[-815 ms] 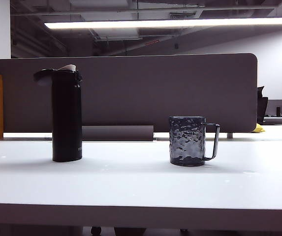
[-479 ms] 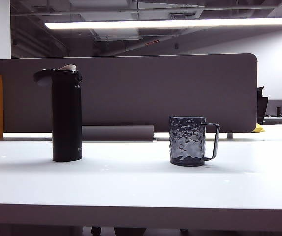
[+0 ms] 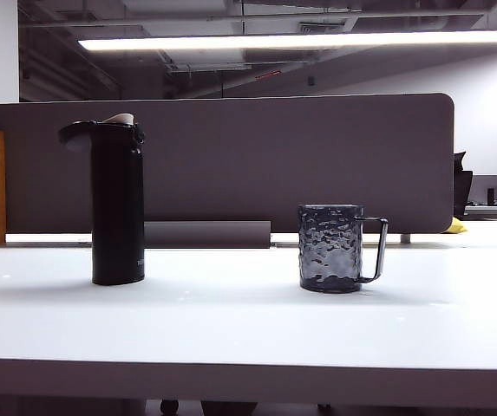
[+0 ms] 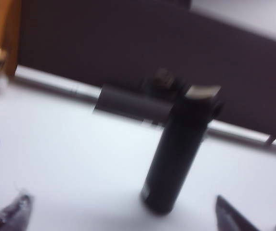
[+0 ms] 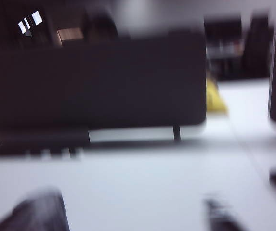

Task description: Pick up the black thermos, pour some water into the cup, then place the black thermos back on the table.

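Nothing is done yet: the black thermos [image 3: 118, 204] stands upright on the table [image 3: 231, 325], well apart from the empty cup [image 3: 332, 248]. Left pincer [image 4: 123, 214] and right pincer [image 5: 133, 211] hover spread, short of both; grasp, pour and return remain.

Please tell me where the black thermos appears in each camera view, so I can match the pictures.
Exterior view: the black thermos stands upright at left on the table; neither hand is seen.
Left wrist view: it stands right of centre, beyond the open left hand, untouched.
Right wrist view: not in it; the blurred right hand is open at the lower edge.
Shared landmark: the grey divider panel behind.
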Controlling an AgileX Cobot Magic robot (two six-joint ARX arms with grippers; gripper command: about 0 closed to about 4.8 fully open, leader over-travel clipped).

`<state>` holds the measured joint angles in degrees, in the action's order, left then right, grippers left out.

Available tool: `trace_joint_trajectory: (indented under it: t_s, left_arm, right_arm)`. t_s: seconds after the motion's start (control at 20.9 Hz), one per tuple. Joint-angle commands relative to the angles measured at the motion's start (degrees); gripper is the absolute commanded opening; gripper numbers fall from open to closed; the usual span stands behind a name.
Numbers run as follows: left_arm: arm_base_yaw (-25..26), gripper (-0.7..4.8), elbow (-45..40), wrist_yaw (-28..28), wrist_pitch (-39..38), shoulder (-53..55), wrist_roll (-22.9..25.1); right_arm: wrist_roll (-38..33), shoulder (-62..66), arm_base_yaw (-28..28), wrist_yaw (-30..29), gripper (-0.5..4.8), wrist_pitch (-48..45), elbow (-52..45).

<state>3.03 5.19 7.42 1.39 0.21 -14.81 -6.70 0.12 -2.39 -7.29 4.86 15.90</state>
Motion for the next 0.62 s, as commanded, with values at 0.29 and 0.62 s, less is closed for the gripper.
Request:
trace_joint_trajectory:
  t_s: [0.29,0.62]
  left_arm:
    - [-0.04,4.79,9.27,5.79,1.53,3.3,-0.66]
    - [-0.22,4.79,18.69,11.23,17.55,30.21,-0.63]
  right_arm:
    - [0.7,9.68,0.07,-6.58,4.79,5.51,14.16]
    - [-10.71,34.16,0.22,-22.88,4.79,-18.75,26.64]
